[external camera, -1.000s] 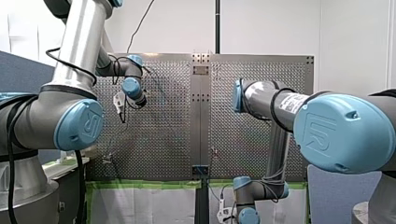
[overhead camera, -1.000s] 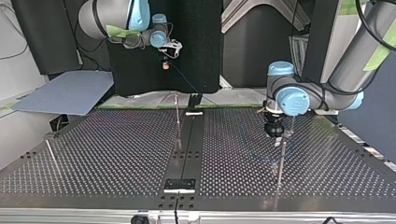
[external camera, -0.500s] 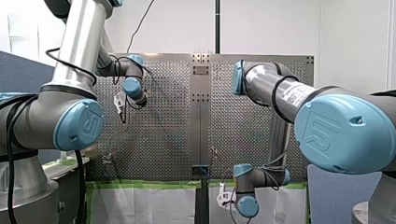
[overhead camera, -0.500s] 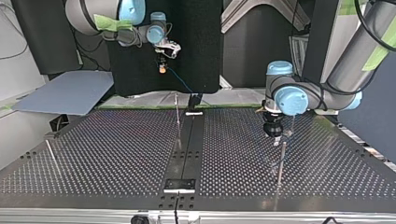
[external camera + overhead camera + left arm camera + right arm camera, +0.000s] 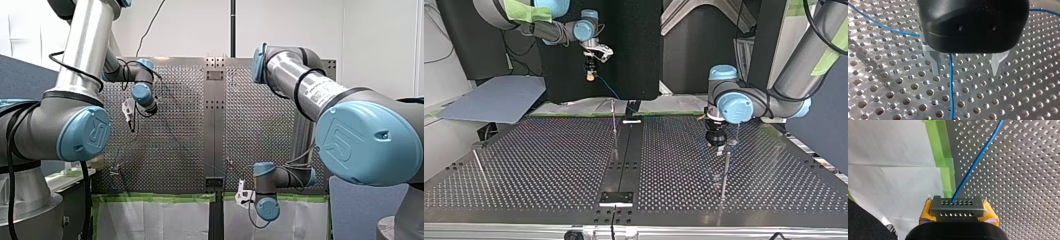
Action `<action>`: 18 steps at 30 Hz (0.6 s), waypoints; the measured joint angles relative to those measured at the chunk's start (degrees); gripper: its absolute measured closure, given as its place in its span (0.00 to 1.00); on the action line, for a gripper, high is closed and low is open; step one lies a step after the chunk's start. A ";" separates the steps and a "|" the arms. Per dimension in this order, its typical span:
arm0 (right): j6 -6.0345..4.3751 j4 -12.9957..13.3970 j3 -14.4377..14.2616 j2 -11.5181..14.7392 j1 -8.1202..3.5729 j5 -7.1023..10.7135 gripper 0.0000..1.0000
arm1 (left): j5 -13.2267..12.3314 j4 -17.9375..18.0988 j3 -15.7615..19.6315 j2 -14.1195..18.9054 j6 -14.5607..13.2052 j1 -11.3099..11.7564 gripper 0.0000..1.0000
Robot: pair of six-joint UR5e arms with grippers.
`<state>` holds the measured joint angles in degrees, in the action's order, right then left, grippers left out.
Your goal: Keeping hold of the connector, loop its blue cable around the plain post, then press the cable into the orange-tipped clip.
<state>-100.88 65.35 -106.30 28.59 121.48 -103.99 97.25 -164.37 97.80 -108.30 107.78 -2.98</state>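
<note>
Our right gripper (image 5: 957, 210) is clamped on the connector (image 5: 956, 208). In the right wrist view its 2 yellow pads (image 5: 926, 211) press the grey block from either side, and the block's face with 2 rows of small holes points away from the wrist. The blue cable (image 5: 978, 160) leaves the upper row of holes and runs out ahead of the gripper over the perforated table (image 5: 1028, 185). It passes beside a strip of green tape (image 5: 941, 157) at the table's edge.

In the top view this right gripper (image 5: 590, 70) hangs high above the far edge of the table (image 5: 549, 165), at the view's left. The cable (image 5: 611, 92) slants from it down toward the table's middle.

Our left gripper (image 5: 965, 70) has its 2 metal fingers (image 5: 935, 63) spread apart and grips nothing. In the left wrist view 1 strand of the cable (image 5: 950, 85) runs between the fingers over the table (image 5: 1023, 100), close beside 1 finger and well clear of the other. We cannot tell whether it touches that finger.

In the top view the left gripper (image 5: 717, 140) points down close over the table at the view's right. A thin metal post (image 5: 724, 172) stands just beside it, on the side nearer the camera.
</note>
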 joint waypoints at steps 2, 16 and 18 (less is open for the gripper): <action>0.32 -0.21 -1.09 1.09 0.06 0.00 1.00 | 0.09 -0.20 0.00 0.00 -0.01 -0.10 0.00; 6.85 -0.92 -8.96 9.00 1.09 0.65 1.00 | 0.69 -0.89 0.00 0.05 -0.57 -0.14 0.00; 6.99 -0.71 -9.55 9.88 1.02 0.78 1.00 | 0.70 -1.04 0.00 0.06 -0.62 -0.07 0.00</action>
<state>-93.89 64.64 -115.85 38.47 122.50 -103.21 97.94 -165.42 97.80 -108.24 107.15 -3.06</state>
